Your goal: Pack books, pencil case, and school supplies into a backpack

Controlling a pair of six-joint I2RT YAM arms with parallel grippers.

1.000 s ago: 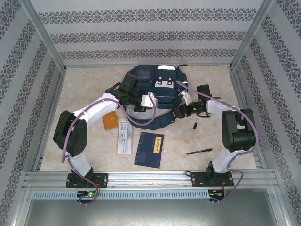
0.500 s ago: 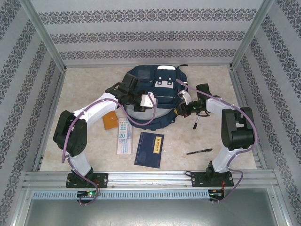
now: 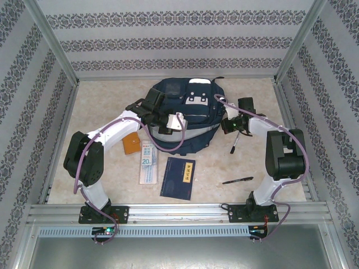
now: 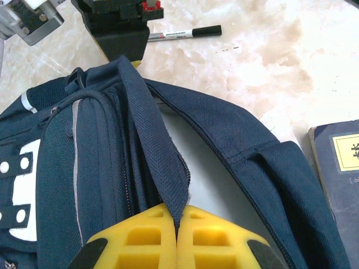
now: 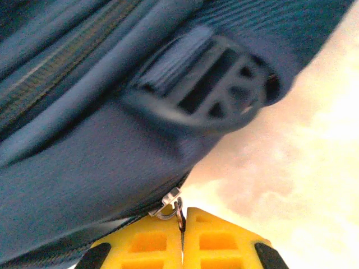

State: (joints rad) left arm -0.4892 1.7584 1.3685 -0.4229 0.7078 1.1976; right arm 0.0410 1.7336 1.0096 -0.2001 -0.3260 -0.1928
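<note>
1. backpack [image 3: 185,115] lies mid-table [image 3: 101,112], its opening gaping part-way; judged: nothing packed yet.
2. left gripper [image 4: 176,224] fingers are clamped on the fabric edge of the backpack's opening [image 4: 160,151]; right gripper [image 5: 182,224] pinches the zipper pull [image 5: 168,204].
3. booklet [image 3: 178,177], pencil case [image 3: 148,161], orange piece [image 3: 132,145] and pen [image 3: 237,180] lie outside, near the backpack.
4. legible: "20" on the pencil case; booklet label unreadable.

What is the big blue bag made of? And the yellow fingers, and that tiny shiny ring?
The backpack looks like woven fabric, matte navy: the weave shows and its strap is frayed at the edge. The yellow fingers look like moulded plastic or rubber, smooth with square hollows; which one is unclear. The little ring seems metal: silvery and glinting.
</note>
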